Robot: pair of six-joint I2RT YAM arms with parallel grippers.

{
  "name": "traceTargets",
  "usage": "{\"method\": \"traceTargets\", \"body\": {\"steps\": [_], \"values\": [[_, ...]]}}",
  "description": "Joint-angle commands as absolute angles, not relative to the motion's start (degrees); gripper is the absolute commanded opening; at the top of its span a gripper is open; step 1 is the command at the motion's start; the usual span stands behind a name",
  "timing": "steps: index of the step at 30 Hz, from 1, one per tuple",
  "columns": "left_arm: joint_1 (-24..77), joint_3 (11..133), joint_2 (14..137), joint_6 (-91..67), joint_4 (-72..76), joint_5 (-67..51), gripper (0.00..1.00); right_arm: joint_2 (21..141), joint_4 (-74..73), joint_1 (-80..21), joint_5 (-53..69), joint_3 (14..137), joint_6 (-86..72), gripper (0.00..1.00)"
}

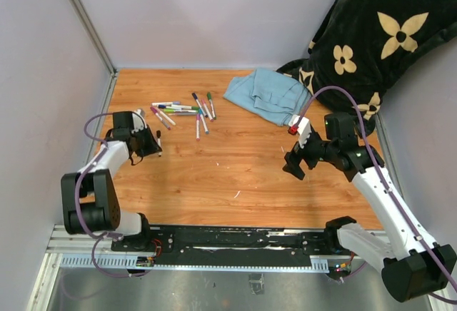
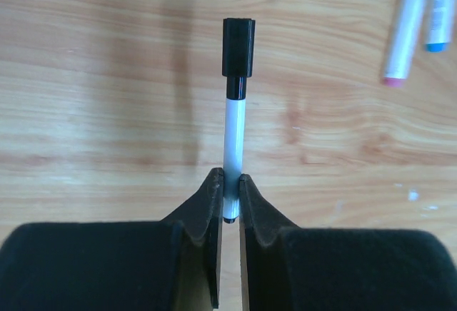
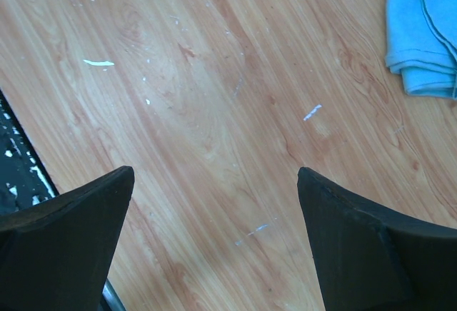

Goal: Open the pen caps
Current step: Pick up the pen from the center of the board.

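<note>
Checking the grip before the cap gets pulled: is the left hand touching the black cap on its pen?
Apart. The left wrist view shows the left hand clamped on the white barrel, bare barrel separating it from the black cap.

L arm (image 1: 107, 161) folded at left edge, elbow near its base; left gripper (image 2: 230, 181) pinched tight on marker (image 2: 234, 129); R arm (image 1: 382, 193) stretched fwd at right; right gripper (image 3: 214, 175) angled down, 2 fingers spread wide, holding nothing
</note>
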State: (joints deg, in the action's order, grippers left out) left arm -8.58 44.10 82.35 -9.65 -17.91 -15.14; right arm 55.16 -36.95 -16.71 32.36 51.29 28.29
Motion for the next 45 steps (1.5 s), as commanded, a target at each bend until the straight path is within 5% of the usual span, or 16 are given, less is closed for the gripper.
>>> {"method": "traceTargets", "body": {"steps": [1,10,20,33,45], "values": [[-7.58,39.16,73.67,-18.37,-10.59,-24.22,0.00,53.38,-37.98,-17.58,39.07,52.74,26.71,0.98],[9.42,20.71,53.38,-36.49,13.16,-23.90,0.00,53.14,-32.24,-17.60,47.87,49.78,21.79,0.98],[37.34,8.01,39.65,-46.59,31.19,0.27,0.00,52.33,-19.27,-17.56,62.57,42.25,18.30,0.98],[58.92,8.91,58.05,-43.86,56.88,17.09,0.00,55.32,-8.43,-16.64,66.56,40.93,3.47,0.98],[65.31,11.79,70.95,-41.90,68.28,23.32,0.00,58.41,0.21,-12.71,64.72,39.06,-10.71,0.98]]}}
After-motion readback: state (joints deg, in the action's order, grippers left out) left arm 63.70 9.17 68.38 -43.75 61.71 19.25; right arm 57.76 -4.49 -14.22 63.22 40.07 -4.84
